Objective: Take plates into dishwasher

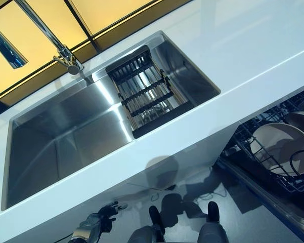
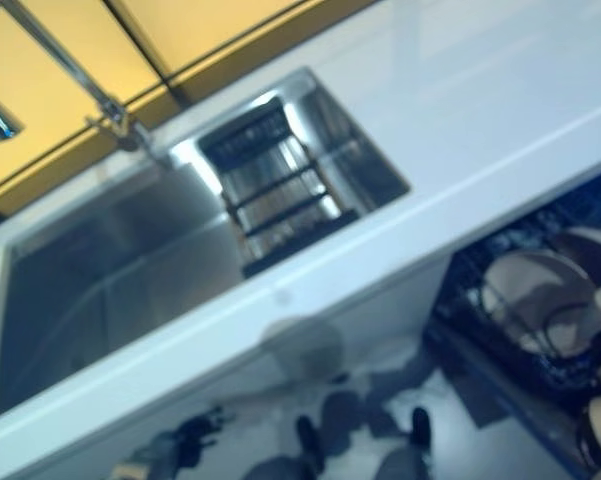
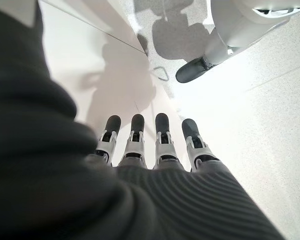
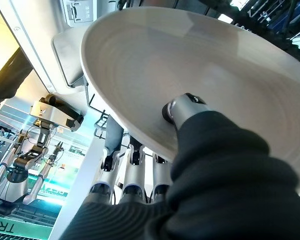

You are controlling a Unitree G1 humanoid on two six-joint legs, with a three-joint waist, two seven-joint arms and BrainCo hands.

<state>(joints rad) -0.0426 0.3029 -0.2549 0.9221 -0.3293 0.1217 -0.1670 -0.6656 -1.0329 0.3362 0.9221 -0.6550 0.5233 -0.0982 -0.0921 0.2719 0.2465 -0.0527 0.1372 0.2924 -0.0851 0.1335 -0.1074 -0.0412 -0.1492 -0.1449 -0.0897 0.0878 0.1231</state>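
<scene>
White worktop with stainless sink, black drying rack inside. Open dishwasher rack at right, plates standing within. Beige plate pinched by right robot hand, thumb on top. Left robot hand hanging low, fingers straight, empty.

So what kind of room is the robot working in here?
Most likely a kitchen: a stainless sink with a faucet set in a white counter, and an open dishwasher rack beside it. The right hand pinches a plate.
</scene>
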